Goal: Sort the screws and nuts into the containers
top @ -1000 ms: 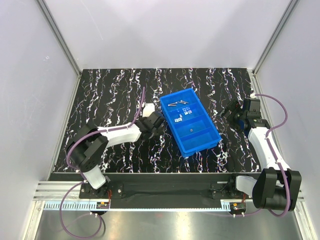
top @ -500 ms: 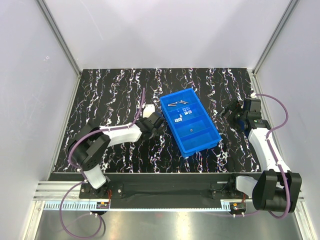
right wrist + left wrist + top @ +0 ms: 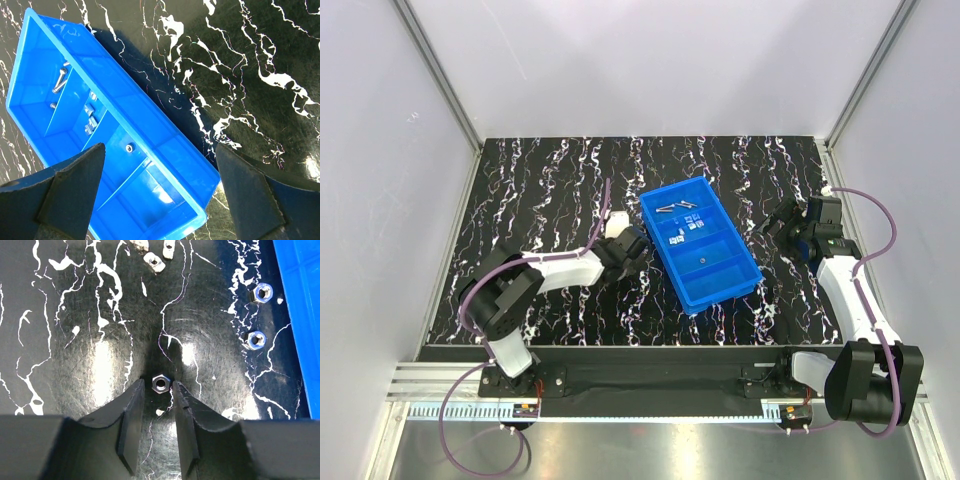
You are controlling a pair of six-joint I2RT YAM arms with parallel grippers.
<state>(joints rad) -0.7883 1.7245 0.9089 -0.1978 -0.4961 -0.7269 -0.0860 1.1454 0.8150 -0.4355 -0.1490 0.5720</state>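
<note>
Left claw (image 3: 157,386) slightly apart, right claw (image 3: 160,150) wide.

You have bright, even light from overhead. Just ahead of your left pincer (image 3: 158,390), two hazy glare patches sit on the glossy table (image 3: 75,300), one each side of the tips, with dark shadow between. The fingers of your right pincer (image 3: 160,147) look dark and soft-edged; beyond them the tray (image 3: 145,112) throws a narrow shadow.
</note>
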